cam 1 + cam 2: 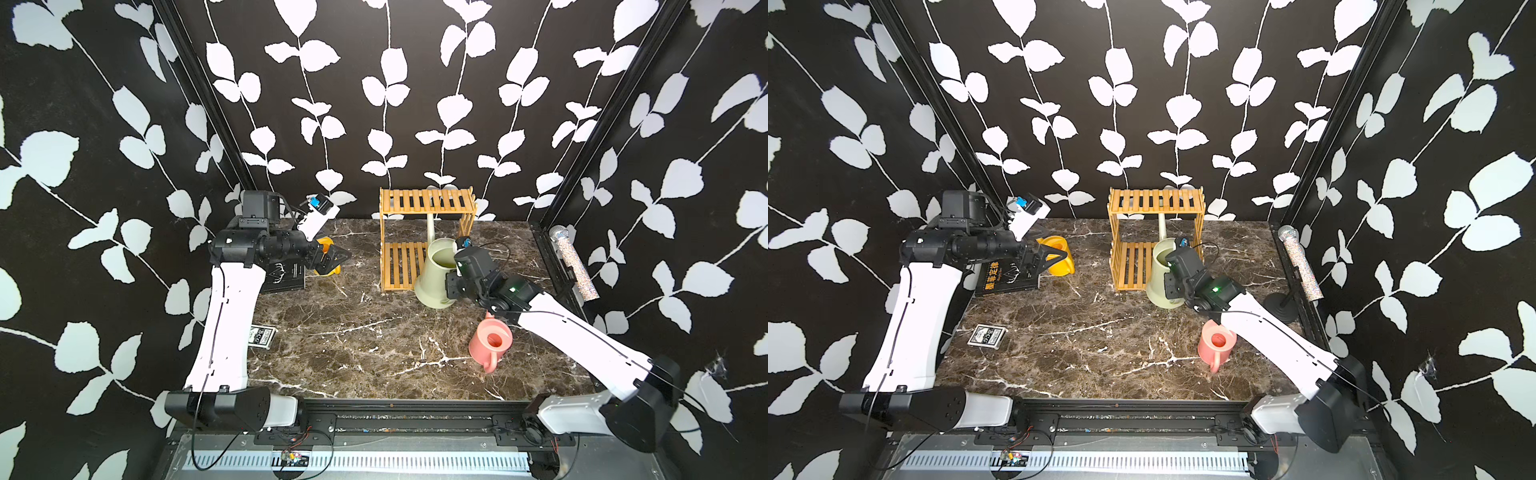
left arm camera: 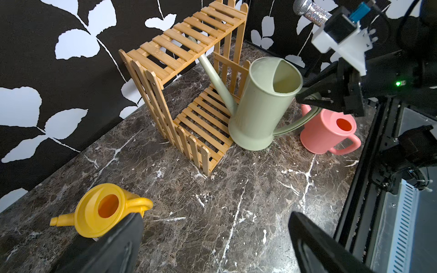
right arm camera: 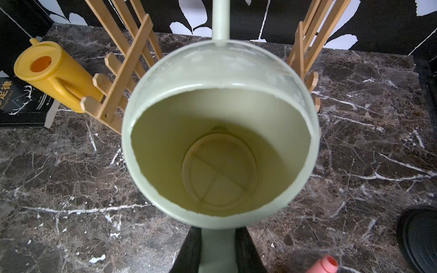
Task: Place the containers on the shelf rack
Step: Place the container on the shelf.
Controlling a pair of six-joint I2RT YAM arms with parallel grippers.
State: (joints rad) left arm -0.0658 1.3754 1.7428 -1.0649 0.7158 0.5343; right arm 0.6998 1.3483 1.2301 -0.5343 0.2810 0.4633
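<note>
The pale green watering can [image 1: 432, 276] [image 2: 260, 106] is held up off the table at the front of the shelf rack [image 1: 428, 201] [image 2: 189, 42]. Its long spout reaches in under the top tier. My right gripper [image 3: 217, 232] [image 1: 451, 286] is shut on the can's handle. The yellow can [image 1: 332, 271] [image 2: 99, 210] stands left of the rack. My left gripper [image 2: 215, 216] [image 1: 1052, 255] hangs open high over and beside it, with only marble between its fingers. The pink can [image 1: 490, 343] [image 2: 328, 132] stands at the front right, under my right arm. Both rack tiers are bare.
A black book [image 1: 1005, 280] lies left of the yellow can. A small card box [image 1: 987, 334] lies nearer the front left. A glittery microphone [image 1: 1302, 262] on a black round stand [image 1: 1281, 305] leans along the right wall.
</note>
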